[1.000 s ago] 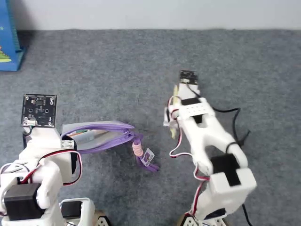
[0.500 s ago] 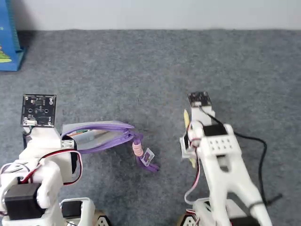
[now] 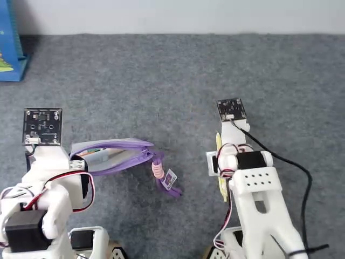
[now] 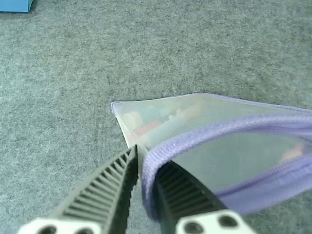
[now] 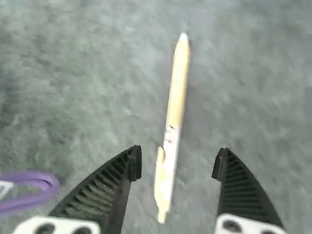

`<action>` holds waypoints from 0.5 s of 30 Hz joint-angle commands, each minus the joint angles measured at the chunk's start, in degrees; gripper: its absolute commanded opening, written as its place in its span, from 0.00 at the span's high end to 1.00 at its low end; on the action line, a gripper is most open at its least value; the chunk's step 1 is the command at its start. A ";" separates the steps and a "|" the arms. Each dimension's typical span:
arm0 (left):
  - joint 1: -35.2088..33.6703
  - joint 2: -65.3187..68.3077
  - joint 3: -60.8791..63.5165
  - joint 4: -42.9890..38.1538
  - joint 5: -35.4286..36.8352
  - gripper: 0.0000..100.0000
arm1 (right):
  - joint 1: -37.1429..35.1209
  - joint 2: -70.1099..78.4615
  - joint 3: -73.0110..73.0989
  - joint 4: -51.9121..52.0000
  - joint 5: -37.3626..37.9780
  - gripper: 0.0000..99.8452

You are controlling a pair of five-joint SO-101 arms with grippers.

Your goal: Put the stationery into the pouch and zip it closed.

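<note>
The clear pouch point(image 3: 110, 155) with a purple zipper lies open on the grey carpet, with coloured stationery inside point(image 4: 151, 119). My left gripper point(image 4: 141, 165) is shut on the pouch's point(image 4: 214, 146) zipper edge at its left end. A yellow pen point(image 5: 171, 127) lies flat on the carpet. My right gripper point(image 5: 175, 163) stands open over the pen's back half, one finger on each side. In the high view the pen point(image 3: 218, 142) pokes out from under the right arm. The pouch's purple pull strap point(image 3: 164, 181) trails toward the pen.
A blue box point(image 3: 9, 46) stands at the far left by the wall. Part of the purple strap point(image 5: 27, 190) lies beside my right gripper. Open carpet spreads behind both arms up to the wall.
The right arm has drawn back toward its base and to the right, and the pen has shifted with it. The left arm and the pouch have kept still.
</note>
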 commanded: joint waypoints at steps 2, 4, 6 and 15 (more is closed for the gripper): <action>0.35 0.44 -0.75 0.97 0.70 0.99 | -2.42 7.43 -1.85 -7.16 0.26 0.77; 0.35 0.44 -0.75 0.97 0.70 0.99 | -2.07 12.62 -3.87 -9.19 0.26 0.77; 0.35 0.44 -0.66 0.97 0.70 0.99 | -1.10 18.15 -6.33 -10.07 0.26 0.77; 0.35 0.44 -0.57 0.97 0.70 0.99 | 3.82 39.25 -21.10 -10.07 0.26 0.77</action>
